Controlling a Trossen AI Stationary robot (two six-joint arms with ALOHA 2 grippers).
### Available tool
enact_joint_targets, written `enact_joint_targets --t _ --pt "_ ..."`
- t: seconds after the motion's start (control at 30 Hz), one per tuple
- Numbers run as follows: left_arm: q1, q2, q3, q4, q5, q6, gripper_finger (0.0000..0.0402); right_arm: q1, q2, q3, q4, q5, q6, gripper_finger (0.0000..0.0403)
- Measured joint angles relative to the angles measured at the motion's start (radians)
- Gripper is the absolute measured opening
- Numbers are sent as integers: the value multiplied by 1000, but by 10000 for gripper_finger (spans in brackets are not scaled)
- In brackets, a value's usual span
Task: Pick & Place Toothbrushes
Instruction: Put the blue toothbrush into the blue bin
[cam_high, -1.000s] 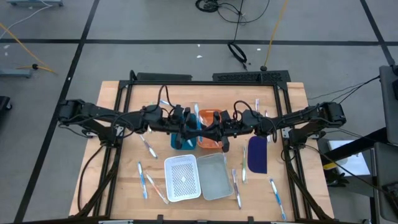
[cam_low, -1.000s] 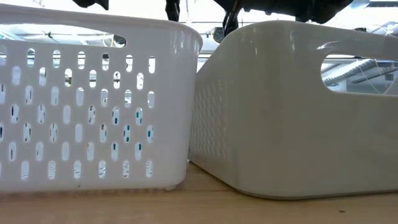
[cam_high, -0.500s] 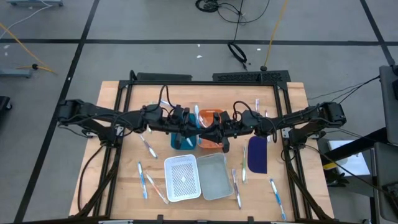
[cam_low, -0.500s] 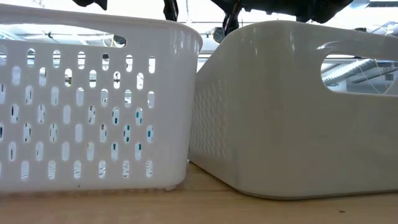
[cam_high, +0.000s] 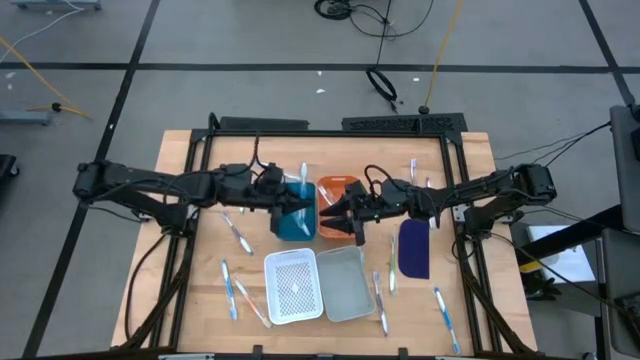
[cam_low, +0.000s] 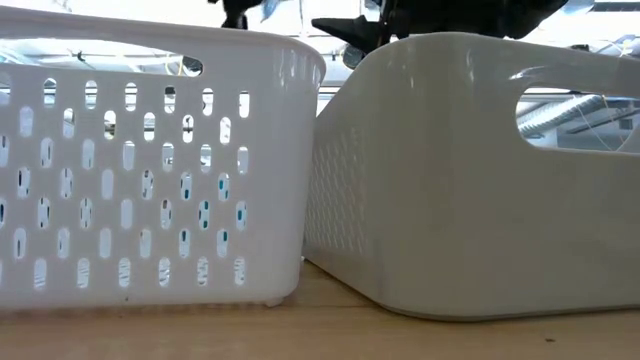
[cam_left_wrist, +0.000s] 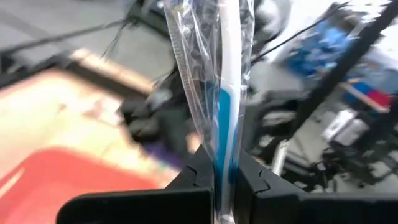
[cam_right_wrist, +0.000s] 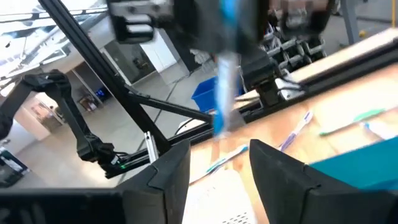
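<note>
Left wrist view: left fingers (cam_left_wrist: 219, 177) clamp 1 plastic-wrapped blue-and-white toothbrush (cam_left_wrist: 228, 74) upright, likely for dropping into the teal bin (cam_high: 295, 222); right fingers (cam_right_wrist: 214, 168) stand open, empty.

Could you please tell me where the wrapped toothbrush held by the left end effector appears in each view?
High view: the clear-wrapped white and blue toothbrush stands over the teal plastic tray.
Low view: not identifiable.
Left wrist view: centre, clamped between fingers.
Right wrist view: blurred, centre.
Shared landmark: the teal tray.

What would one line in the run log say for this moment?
left tool: shut on wrapped toothbrush, above teal tray | right tool: open, empty, over orange tray | other toothbrushes: lying on table
</note>
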Motion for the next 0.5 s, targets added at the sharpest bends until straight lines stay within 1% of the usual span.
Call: enact_joint_targets --t 0.1,0.2,0.3,0.43,0.5 --pt "0 -12 0 -121 -73 -89 8 -7 -1 0 16 2 -42 155" --pt "0 -8 0 -234 -126 -225 8 -18 -14 0 19 3 -62 145" --pt "4 10 0 -309 -187 -354 8 -28 -30 0 19 2 -64 136" --pt "19 36 -1 -386 -199 -504 8 -30 -56 0 26 1 -94 130" --pt "20 45 -1 -404 -202 -537 8 -30 -68 0 29 -1 -104 128"
